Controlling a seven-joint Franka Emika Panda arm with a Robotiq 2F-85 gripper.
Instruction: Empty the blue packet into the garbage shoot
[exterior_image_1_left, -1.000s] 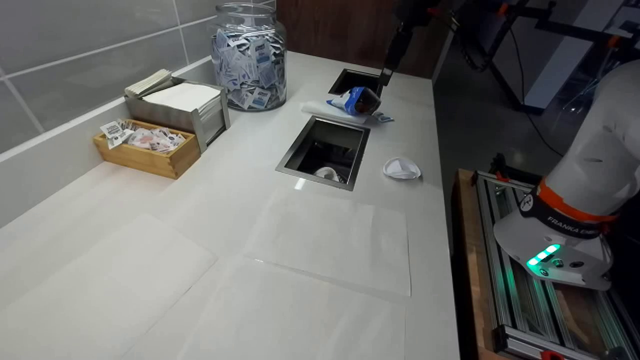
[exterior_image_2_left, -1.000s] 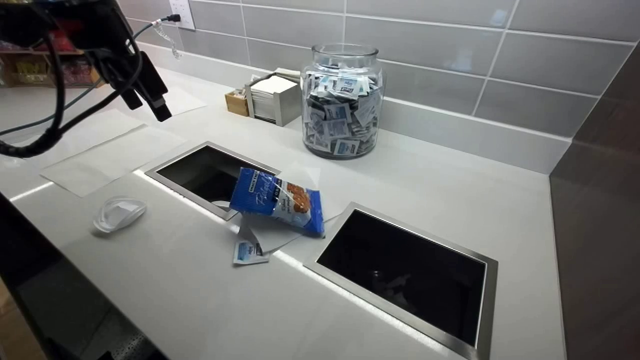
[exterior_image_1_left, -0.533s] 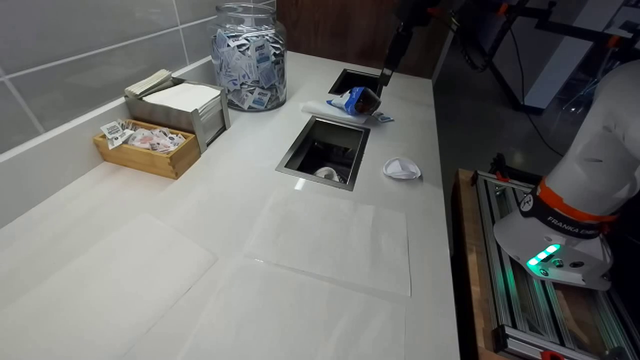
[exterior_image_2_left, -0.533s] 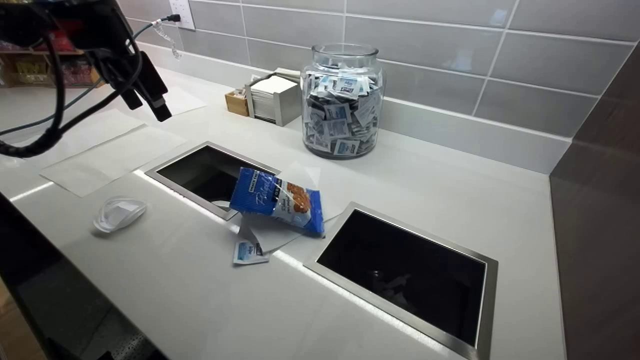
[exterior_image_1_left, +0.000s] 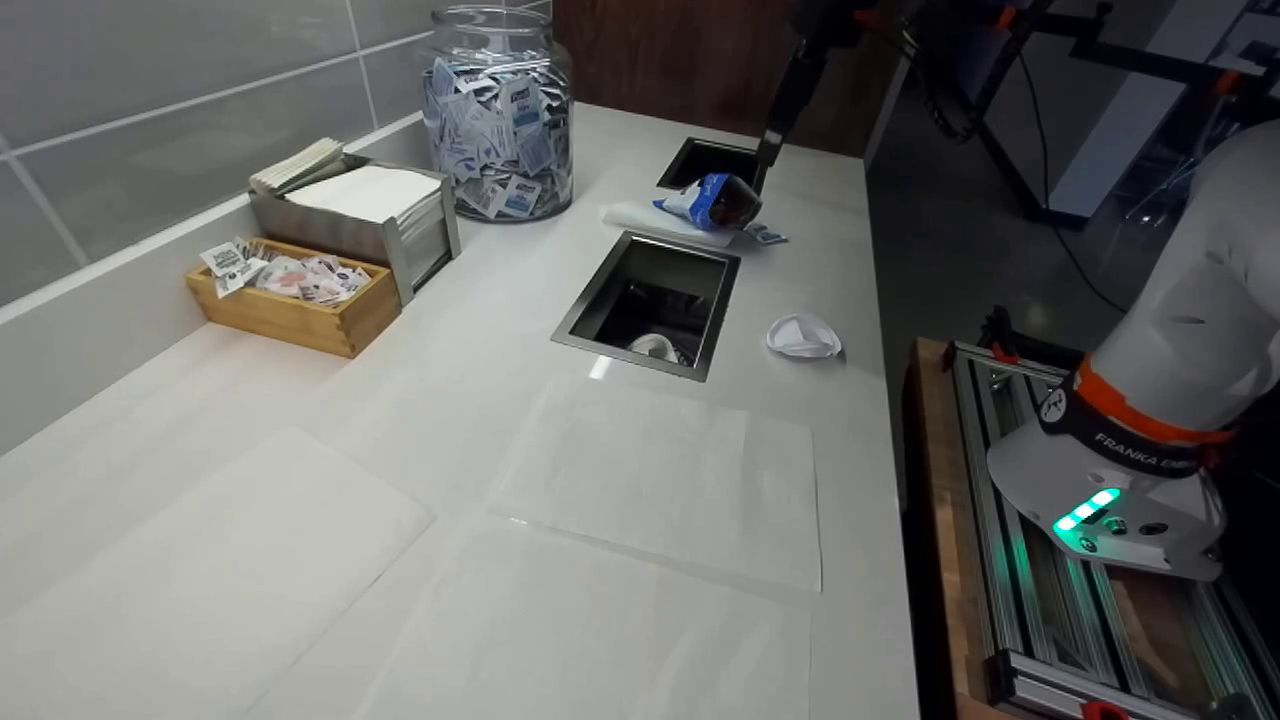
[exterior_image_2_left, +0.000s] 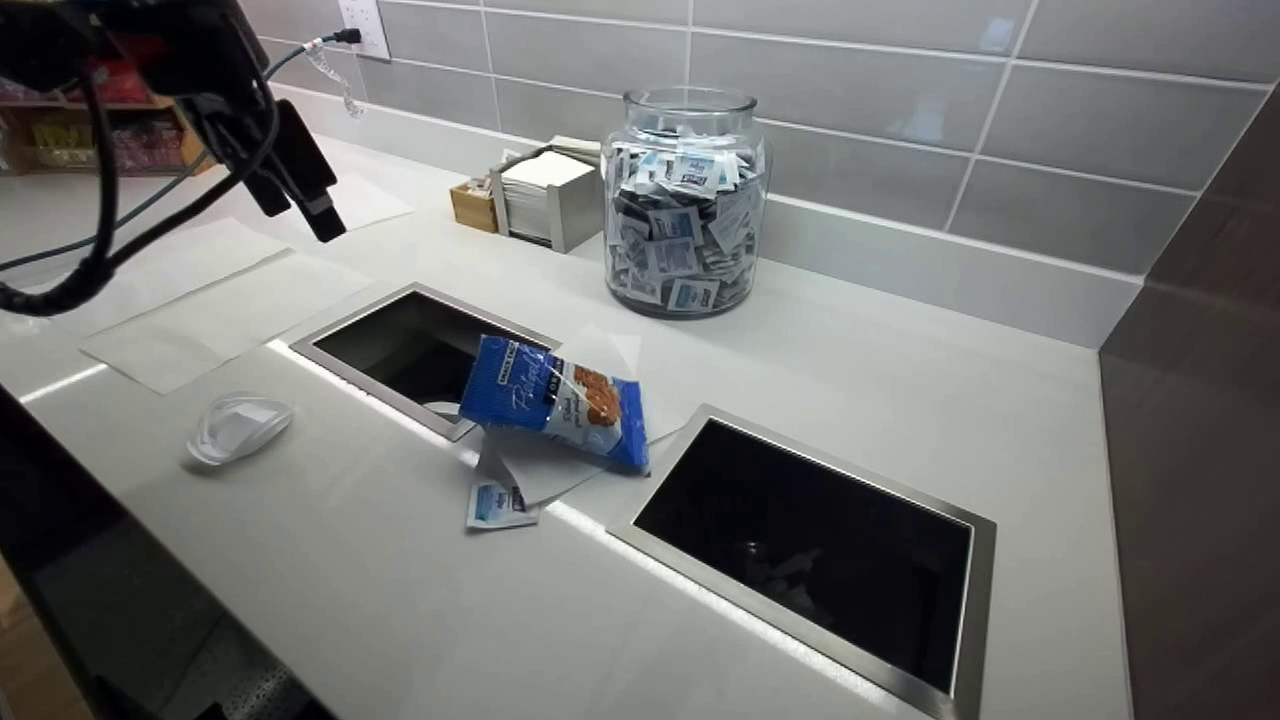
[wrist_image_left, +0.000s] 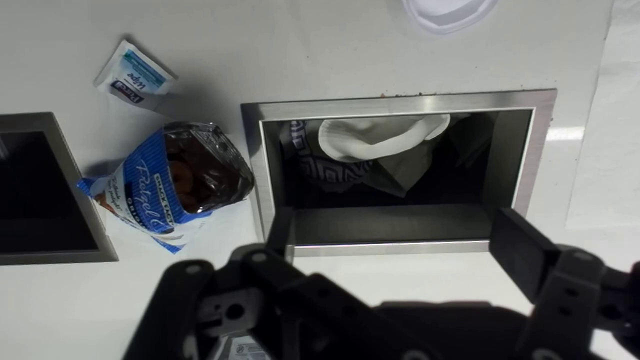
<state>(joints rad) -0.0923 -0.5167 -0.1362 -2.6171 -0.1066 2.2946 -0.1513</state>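
Note:
The blue packet, a pretzel bag, lies tilted on a white napkin between two metal-rimmed openings in the counter; it shows in both exterior views (exterior_image_1_left: 712, 202) (exterior_image_2_left: 555, 395). In the wrist view, its mouth (wrist_image_left: 165, 180) is open towards one opening, with dark pretzels inside. That metal-rimmed opening (wrist_image_left: 390, 249) holds crumpled waste; its rim shows in both exterior views (exterior_image_1_left: 593, 290) (exterior_image_2_left: 368, 391). The other opening (exterior_image_2_left: 850, 470) lies beyond the packet's sealed end. My gripper (wrist_image_left: 392, 220) is open and empty above the waste-filled opening, apart from the packet; it also hangs high in an exterior view (exterior_image_2_left: 300, 215).
A wipe sachet (exterior_image_2_left: 502, 507) lies beside the packet. A white paper cup or lid (exterior_image_1_left: 803, 338) lies near the counter's front edge. A large glass jar of sachets (exterior_image_2_left: 685, 230), a napkin holder (exterior_image_2_left: 575, 205) and a wooden box (exterior_image_1_left: 290, 312) stand along the tiled wall.
My gripper has turned or shifted very slightly; its fingers are still wide open. The packet and everything else stay in place.

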